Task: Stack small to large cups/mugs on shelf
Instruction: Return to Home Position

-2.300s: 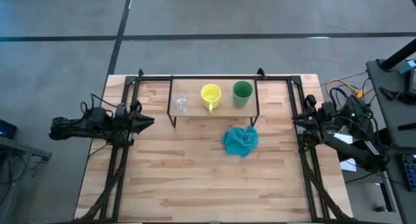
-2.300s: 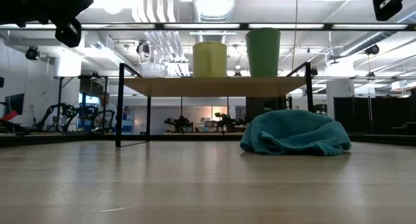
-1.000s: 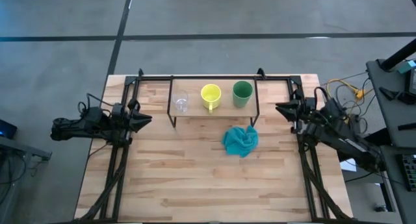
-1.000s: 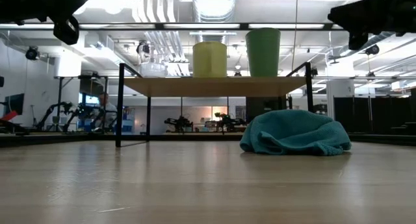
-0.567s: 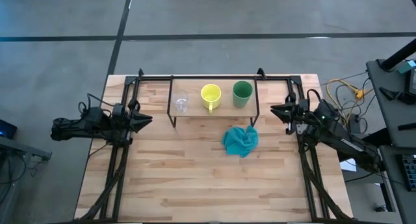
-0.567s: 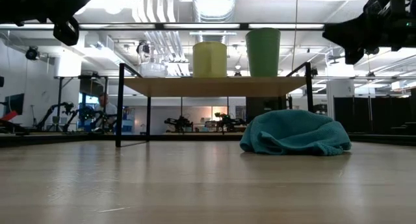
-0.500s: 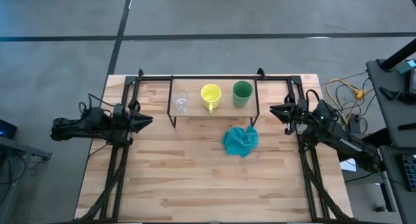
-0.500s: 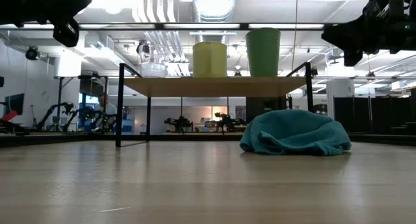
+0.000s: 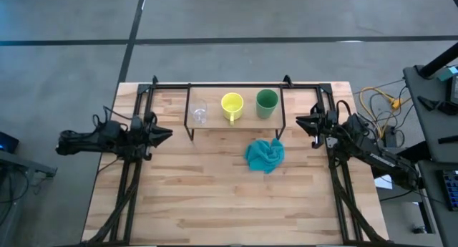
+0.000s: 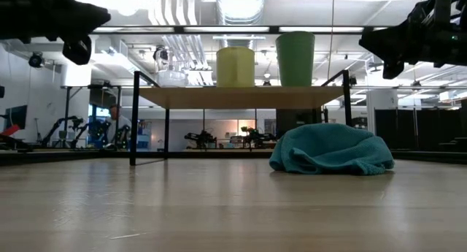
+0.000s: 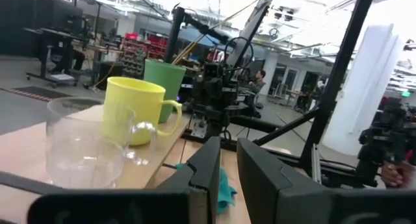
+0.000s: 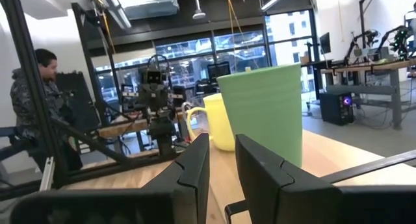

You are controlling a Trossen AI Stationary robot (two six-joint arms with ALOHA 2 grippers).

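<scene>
Three vessels stand upright in a row on the low wooden shelf (image 9: 215, 122): a clear glass cup (image 9: 198, 112), a yellow mug (image 9: 231, 105) and a green cup (image 9: 266, 102). My left gripper (image 9: 169, 133) hovers shut at the table's left side, level with the shelf top and pointing just past the near side of the glass cup (image 11: 84, 146). My right gripper (image 9: 298, 121) hovers slightly open just right of the shelf, pointing at the green cup (image 12: 263, 113). Neither gripper touches anything.
A crumpled teal cloth (image 9: 265, 155) lies on the tabletop just near of the shelf's right end. Black frame rails (image 9: 236, 84) run along the far edge and both sides of the table. A person (image 12: 32, 100) stands beyond the table's left side.
My right gripper has swung in from the table's right edge toward the shelf's right end and the green cup, dropping lower. My left gripper has edged a little toward the shelf. The cups and the cloth have stayed put.
</scene>
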